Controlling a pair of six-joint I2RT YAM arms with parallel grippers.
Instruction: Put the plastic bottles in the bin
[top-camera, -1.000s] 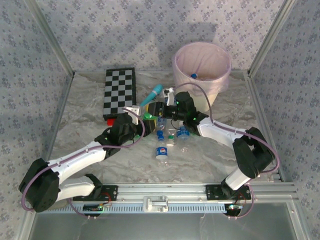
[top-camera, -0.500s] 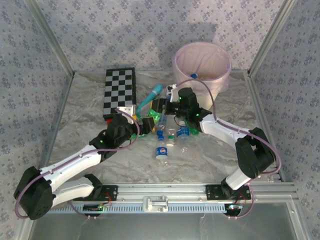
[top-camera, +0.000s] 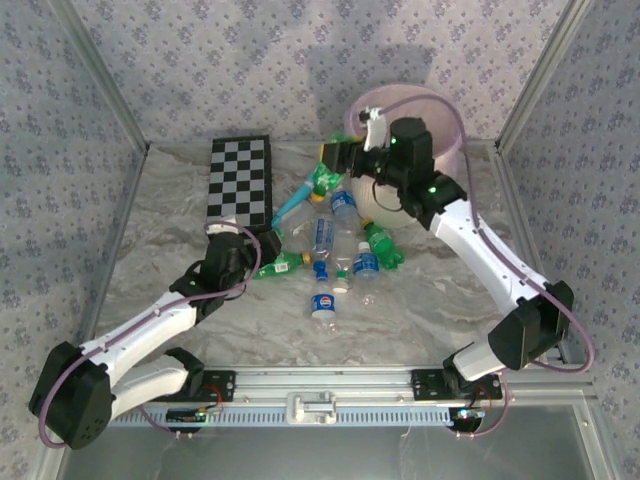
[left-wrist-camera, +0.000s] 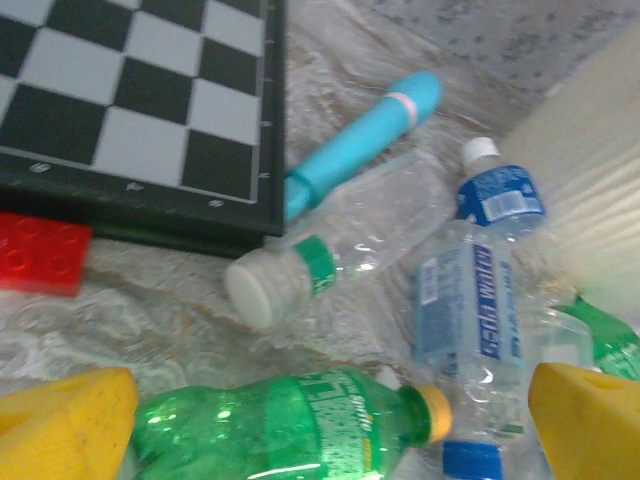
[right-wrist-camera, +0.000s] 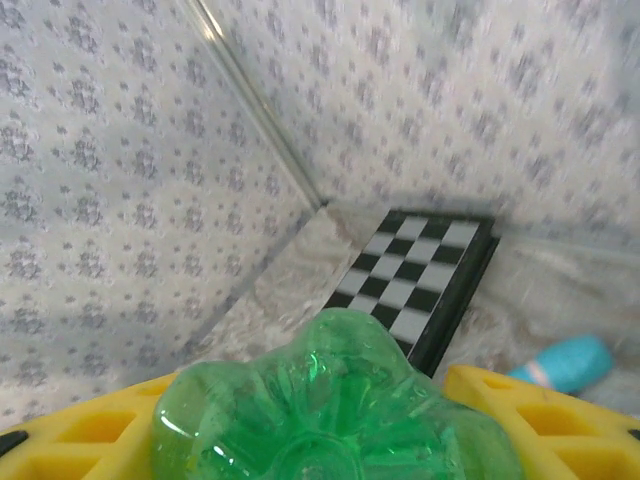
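Vs earlier: the left arm has pulled back toward its base and the left pincer (left-wrist-camera: 330, 410) went from partly open to spread wide. The right arm rose out of the bottle heap toward the bin, taking a green bottle along. The heap is now uncovered.

Counts: 1 checkerboard, 1 red brick, 1 teal wand, 1 bin, 3 green bottles. Clear bottles: at least 5, but they overlap so the exact count is unclear.

Left to right, placed off the checkerboard (top-camera: 240, 180), which lies flat on the table (top-camera: 170, 240):
- Red brick (left-wrist-camera: 40, 255): just beside the board's near edge.
- Left pincer: just in front of the board's near right corner, released. The near green bottle (left-wrist-camera: 280, 430) lies on its side between the fingers, yellow cap pointing right. Cannot tell if a finger touches it.
- Teal wand (left-wrist-camera: 365, 140): one end at the board's right edge, slanting away to the right.
- Clear bottles (top-camera: 323, 235): heaped right of the board's near right corner. One with a white cap lies just beside the wand.
- Third green bottle (top-camera: 383, 246): further right of the board, on the heap's right side.
- Right pincer (right-wrist-camera: 315, 400): raised, right of the board's far right corner. It is clenched on the lifted green bottle (top-camera: 322, 181), one finger on either side of the body.
- Bin (top-camera: 405, 90): well right of the board, at the far side of the table. The lifted bottle is beside its left side, not over the opening.
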